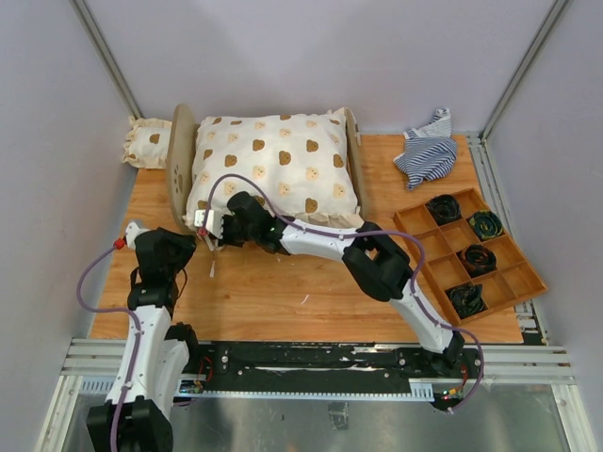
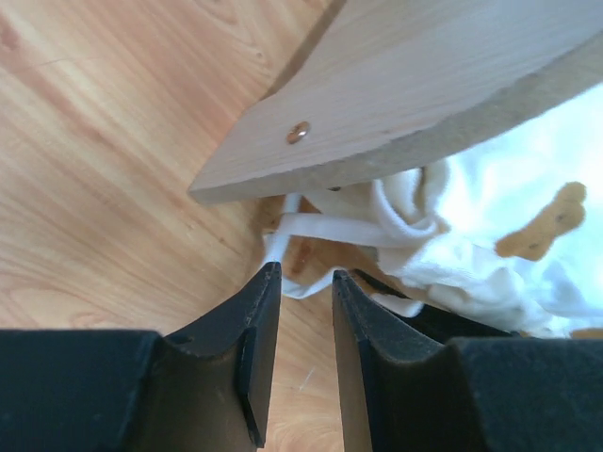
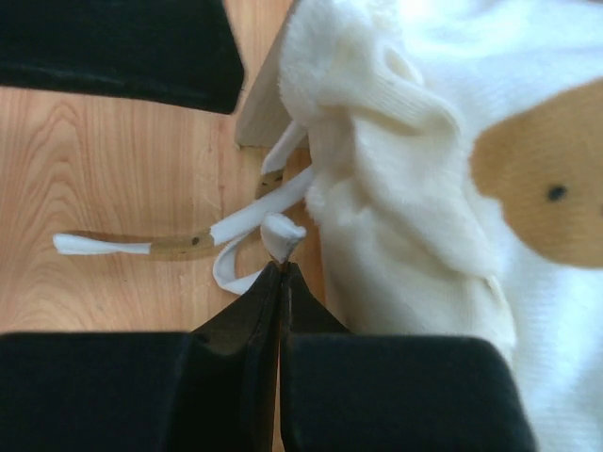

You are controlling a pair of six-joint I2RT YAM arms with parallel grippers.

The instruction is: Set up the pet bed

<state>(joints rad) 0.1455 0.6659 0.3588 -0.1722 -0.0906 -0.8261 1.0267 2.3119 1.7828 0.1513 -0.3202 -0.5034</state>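
**Cushion in, corner tie not yet knotted**

The pet bed [image 1: 179,155] stands at the back left of the table [image 1: 283,292], and the large cushion [image 1: 273,165] already lies in it and fills the frame. You have both arms at the bed's near-left corner.

Your right gripper [image 3: 283,268] is fully closed and pinches the tie [image 3: 259,212], a white strip that comes off the cushion's corner. Your left gripper [image 2: 300,278] stands partly open. A strand of the same white strip runs down toward the gap between its tips, but nothing is clamped there. Just above it is the underside of the left end board [image 2: 396,85].

I judge you about halfway through:
- Done: the frame is up and the big cushion is seated.
- In hand: the strands at this corner hang loose and no knot shows.
- Probably left: the small cushion [image 1: 146,143] lies outside the bed, against the far side of the left end board. Whether the other corners are tied is hidden.

The bed's long axis runs left to right across the table, roughly parallel to the near edge. It has 2 rounded boards, 1 at each end, and its open top faces up. The bed keeps well apart from the tray [image 1: 516,282] on the right.
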